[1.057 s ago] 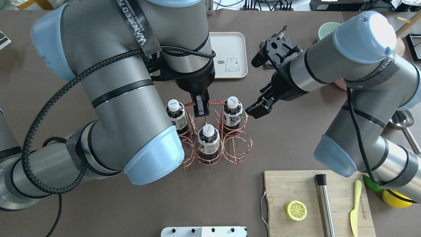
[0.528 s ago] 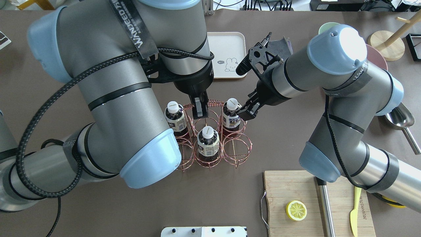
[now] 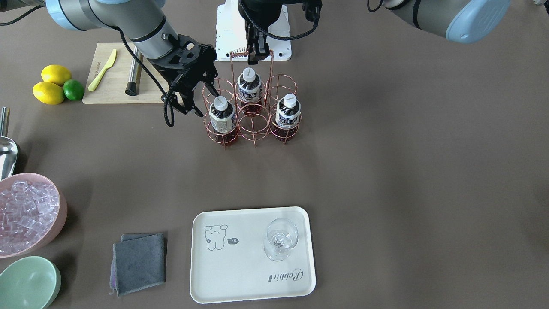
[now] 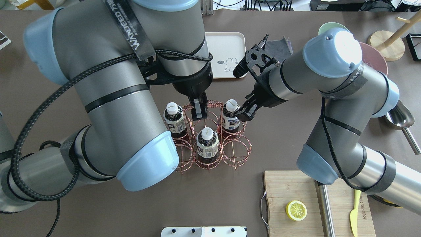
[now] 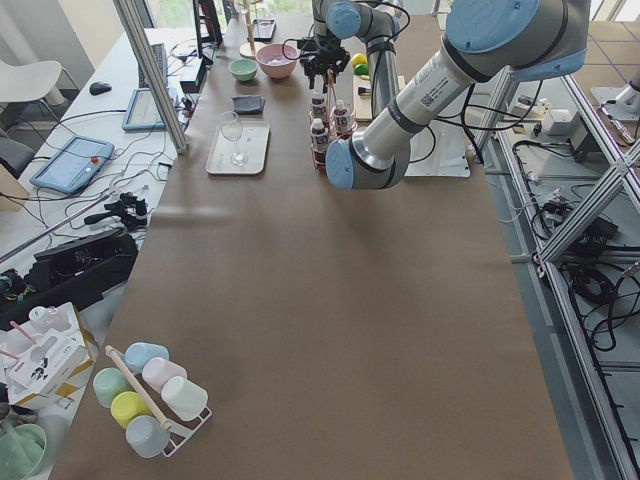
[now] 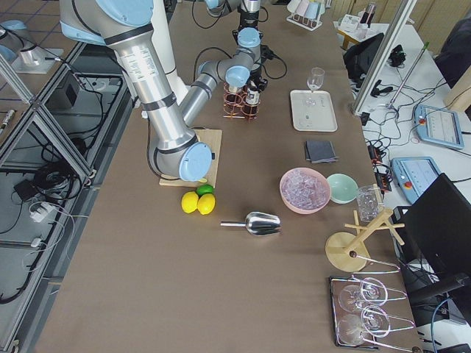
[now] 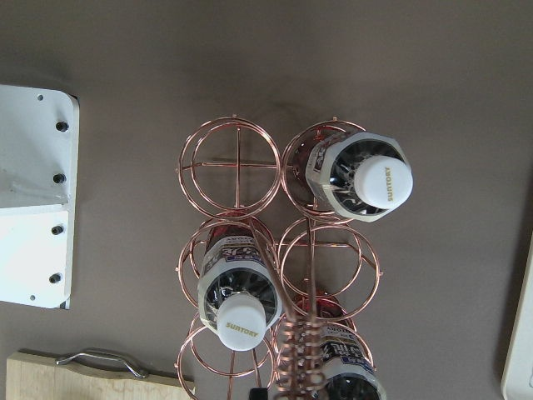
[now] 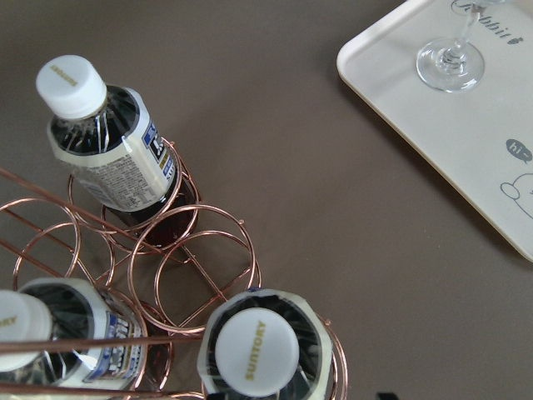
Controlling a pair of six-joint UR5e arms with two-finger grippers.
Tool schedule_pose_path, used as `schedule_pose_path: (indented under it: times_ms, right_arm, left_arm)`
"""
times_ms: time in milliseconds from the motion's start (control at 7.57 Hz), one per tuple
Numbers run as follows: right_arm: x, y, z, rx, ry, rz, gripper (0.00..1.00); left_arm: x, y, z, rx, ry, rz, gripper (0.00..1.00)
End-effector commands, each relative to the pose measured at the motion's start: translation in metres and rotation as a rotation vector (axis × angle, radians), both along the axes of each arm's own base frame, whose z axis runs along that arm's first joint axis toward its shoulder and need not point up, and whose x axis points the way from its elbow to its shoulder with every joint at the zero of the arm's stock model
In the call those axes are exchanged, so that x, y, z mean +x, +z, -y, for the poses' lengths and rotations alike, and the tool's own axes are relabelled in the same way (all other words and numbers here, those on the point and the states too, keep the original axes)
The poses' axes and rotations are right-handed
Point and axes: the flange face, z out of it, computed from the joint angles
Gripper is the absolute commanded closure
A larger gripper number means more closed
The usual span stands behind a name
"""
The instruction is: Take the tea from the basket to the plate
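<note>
Three tea bottles with white caps stand in a copper wire basket [image 4: 236, 151]. My left gripper [image 4: 199, 111] is shut on the basket's coiled handle [image 4: 215, 104], also seen from the front [image 3: 256, 52]. My right gripper [image 4: 244, 114] is open and close beside the right-hand tea [image 4: 231, 116], level with its neck. From the front that tea [image 3: 221, 115] is the nearest bottle and the right gripper [image 3: 205, 103] is just left of it. Its cap [image 8: 258, 350] fills the bottom of the right wrist view. The cream plate [image 3: 248, 274] lies beyond the basket with a wine glass [image 3: 281, 240] on it.
A cutting board [image 4: 289, 187] with a lemon half [image 4: 296, 210], steel tube and yellow knife lies front right. A pink bowl of ice [image 3: 25, 212], a green bowl [image 3: 28, 283], a grey cloth [image 3: 139, 262] and a metal scoop [image 4: 401, 120] lie on the right arm's side.
My right arm has swung left, bringing its open gripper up beside the right-hand tea. My left gripper has stayed on the basket handle.
</note>
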Motion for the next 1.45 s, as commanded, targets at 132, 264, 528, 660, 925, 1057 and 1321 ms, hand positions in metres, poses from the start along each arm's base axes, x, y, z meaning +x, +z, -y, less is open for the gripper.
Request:
schedule_pose_path:
  times_ms: [132, 264, 528, 660, 925, 1057, 1321]
  right_arm:
    - [-0.0004, -0.0009, -0.0016, 0.004, -0.002, 0.005, 0.33]
    - [-0.0004, -0.0009, -0.0016, 0.004, -0.002, 0.005, 0.33]
    - [-0.0004, -0.0009, -0.0016, 0.004, -0.002, 0.005, 0.33]
    - [0.0, -0.0023, -0.0019, 0.006, -0.002, 0.008, 0.33]
    - [-0.0044, -0.0031, -0.0084, 0.009, -0.014, 0.01, 0.33]
    - [-0.0045, -0.004, -0.0084, 0.01, -0.014, 0.011, 0.33]
    - [-0.0045, -0.0057, -0.0106, 0.012, -0.017, 0.015, 0.33]
  left_arm:
    - [0.0033, 0.0025, -0.0011, -0.004, 0.004, 0.005, 1.0]
    - [0.0037, 0.0029, -0.0006, -0.004, 0.003, 0.007, 1.0]
    - [0.0038, 0.0028, -0.0007, -0.005, 0.004, 0.006, 1.0]
    - [0.0028, 0.0022, -0.0014, -0.003, 0.004, 0.004, 1.0]
    - [0.0028, 0.0021, -0.0014, -0.003, 0.004, 0.004, 1.0]
    - [0.0033, 0.0025, -0.0011, -0.004, 0.004, 0.005, 1.0]
    - [0.0033, 0.0025, -0.0011, -0.004, 0.004, 0.005, 1.0]
